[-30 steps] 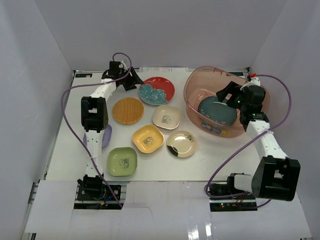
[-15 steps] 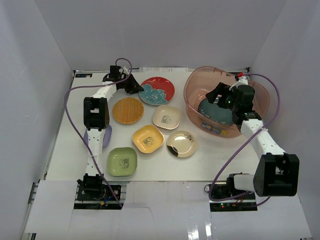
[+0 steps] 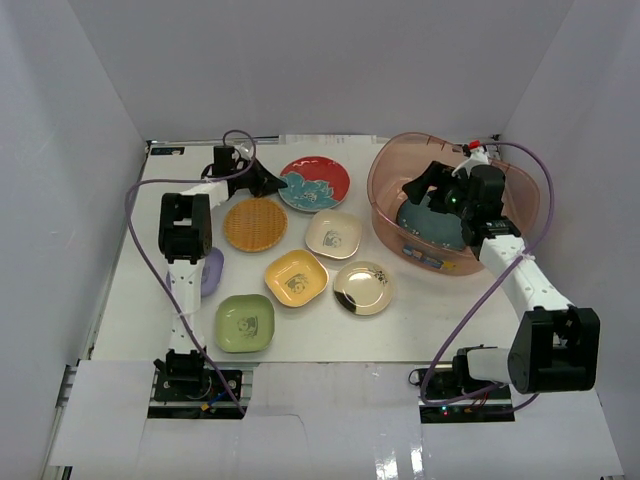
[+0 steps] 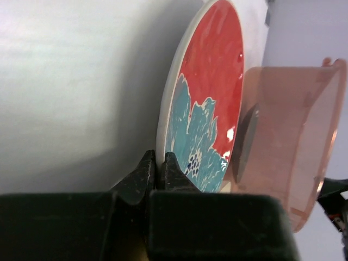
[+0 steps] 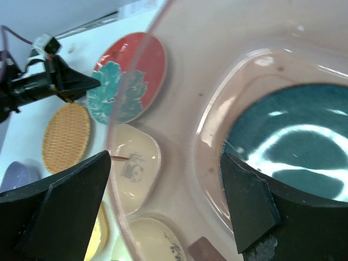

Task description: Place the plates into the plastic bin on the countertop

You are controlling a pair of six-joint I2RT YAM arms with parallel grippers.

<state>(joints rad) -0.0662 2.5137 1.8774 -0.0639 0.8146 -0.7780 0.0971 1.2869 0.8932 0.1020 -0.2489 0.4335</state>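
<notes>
The left gripper (image 4: 156, 163) jaws pinch the red plate (image 4: 209, 103) rim; the right gripper (image 5: 163, 209) jaws stand spread over the plastic bin (image 3: 385, 215).

Pinched at the rim between left fingers (image 4: 138, 179): red flowered plate (image 4: 215, 92). Under spread right fingers (image 5: 60, 217), in pinkish bin (image 5: 206, 70): teal plate (image 5: 293, 136).

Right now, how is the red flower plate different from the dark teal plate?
The red flower plate has a teal flower; the dark teal plate is plain. The red flower plate is outside the plastic bin, on the countertop; the dark teal plate lies inside it. The left gripper pinches the red flower plate's rim; the right gripper is open over the dark teal plate. Both are round.
</notes>
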